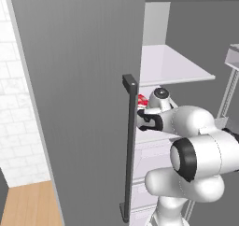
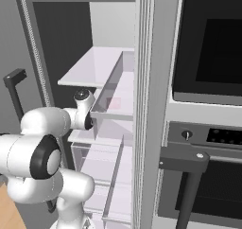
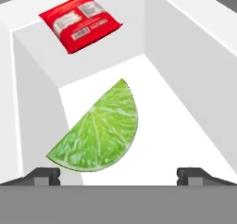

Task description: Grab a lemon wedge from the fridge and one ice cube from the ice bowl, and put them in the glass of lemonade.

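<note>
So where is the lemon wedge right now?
In the hand view the lemon wedge lies flat on a white fridge shelf, nearer the camera than the red packet.

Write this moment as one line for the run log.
stage: reaching in fridge | tool: open, empty | target: green citrus wedge, ungrasped | nearby: red packet

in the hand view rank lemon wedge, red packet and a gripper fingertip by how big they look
1. lemon wedge, though it lies nearest the camera
2. red packet, lying farther back
3. fingertip, just its top showing
</note>
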